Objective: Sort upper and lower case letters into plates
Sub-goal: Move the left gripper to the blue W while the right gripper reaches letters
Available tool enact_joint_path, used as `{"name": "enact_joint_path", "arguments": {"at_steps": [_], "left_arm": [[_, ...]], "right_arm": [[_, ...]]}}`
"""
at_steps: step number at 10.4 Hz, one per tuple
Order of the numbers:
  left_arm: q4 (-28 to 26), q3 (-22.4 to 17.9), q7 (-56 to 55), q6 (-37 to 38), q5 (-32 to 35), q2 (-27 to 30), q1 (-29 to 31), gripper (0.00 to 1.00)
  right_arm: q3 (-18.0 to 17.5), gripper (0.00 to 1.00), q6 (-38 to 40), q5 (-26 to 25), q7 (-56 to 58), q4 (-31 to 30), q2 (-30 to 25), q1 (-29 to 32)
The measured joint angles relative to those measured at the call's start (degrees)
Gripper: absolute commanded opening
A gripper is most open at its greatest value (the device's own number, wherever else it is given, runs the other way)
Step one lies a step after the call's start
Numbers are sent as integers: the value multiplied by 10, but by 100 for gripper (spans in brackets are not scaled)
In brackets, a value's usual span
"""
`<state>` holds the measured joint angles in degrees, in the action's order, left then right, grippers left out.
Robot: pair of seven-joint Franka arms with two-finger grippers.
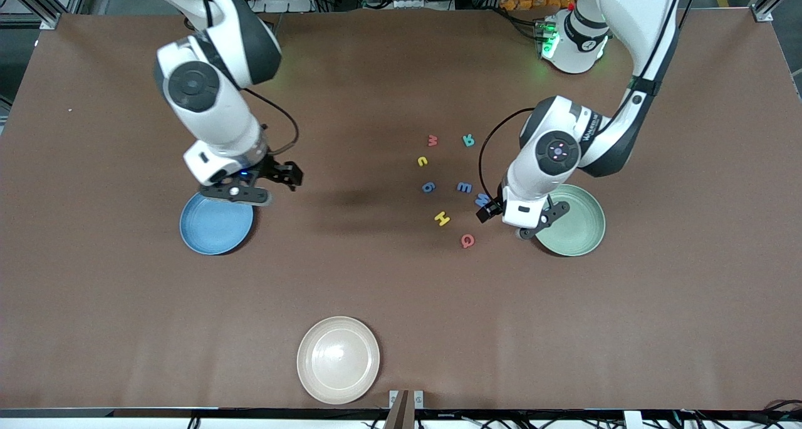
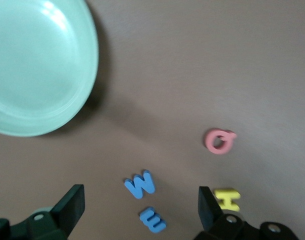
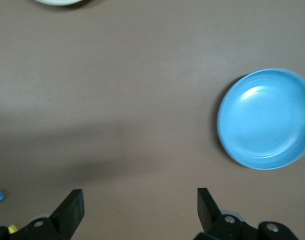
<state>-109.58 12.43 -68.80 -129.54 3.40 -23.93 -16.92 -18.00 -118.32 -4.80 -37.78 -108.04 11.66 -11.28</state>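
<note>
Plates, round and shallow: matte blue plate [image 1: 216, 225] under the right gripper [image 1: 266, 188], mint plate [image 1: 573, 221] beside the left gripper [image 1: 523, 219]. Both grippers hang wide open, holding nothing. Flat foam letters [image 1: 451, 185] lie scattered between the plates on the brown table [image 1: 401, 291].
</note>
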Motion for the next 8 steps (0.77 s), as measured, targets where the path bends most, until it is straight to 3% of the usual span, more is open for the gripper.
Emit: {"name": "enact_joint_path", "arguments": {"at_steps": [3, 6, 8], "left_arm": [[-11, 0, -176, -30, 77, -28, -25, 100], [-14, -1, -250, -105, 89, -75, -27, 100], [-15, -1, -284, -116, 89, -88, -26, 100]], "right_arm": [[-23, 94, -62, -9, -73, 0, 52, -64], [-27, 89, -120, -61, -184, 0, 102, -142], [-28, 86, -154, -103, -286, 8, 149, -185]]}}
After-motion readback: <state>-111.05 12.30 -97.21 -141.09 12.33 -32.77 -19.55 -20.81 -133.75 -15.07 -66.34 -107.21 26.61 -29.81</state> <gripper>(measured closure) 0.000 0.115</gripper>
